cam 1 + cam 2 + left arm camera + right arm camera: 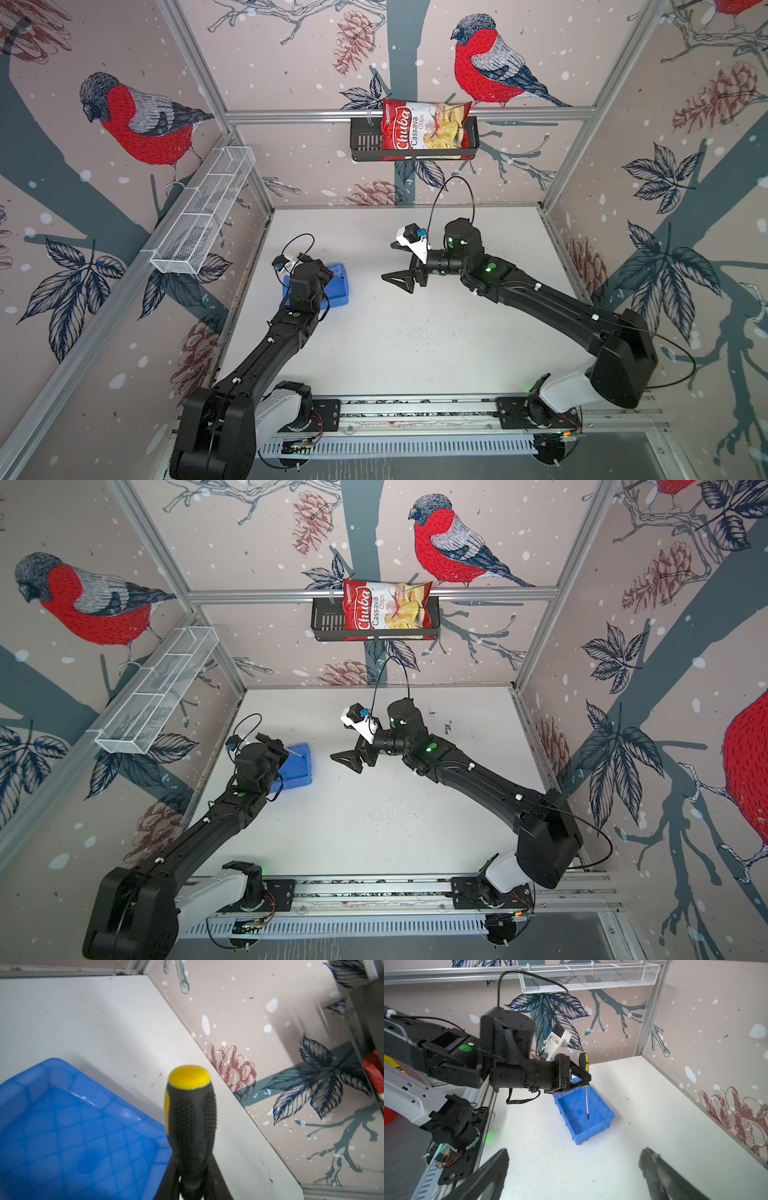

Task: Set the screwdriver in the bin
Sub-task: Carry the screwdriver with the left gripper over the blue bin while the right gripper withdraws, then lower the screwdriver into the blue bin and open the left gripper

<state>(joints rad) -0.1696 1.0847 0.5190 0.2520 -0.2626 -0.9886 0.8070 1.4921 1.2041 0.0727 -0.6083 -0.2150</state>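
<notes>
From the right wrist you see the screwdriver [584,1062], thin shaft above the blue bin [591,1134], left jaws pinching its dimpled handle. Right jaws stand spread.

Glossy plastic bin [591,1133] (perhaps translucent)

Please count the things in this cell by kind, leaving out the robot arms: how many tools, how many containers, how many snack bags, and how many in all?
Tools: 1 (screwdriver)
Containers: 3 (blue bin, white wire basket, black slotted basket)
Snack bags: 1 (chips bag)
Total: 5
</notes>
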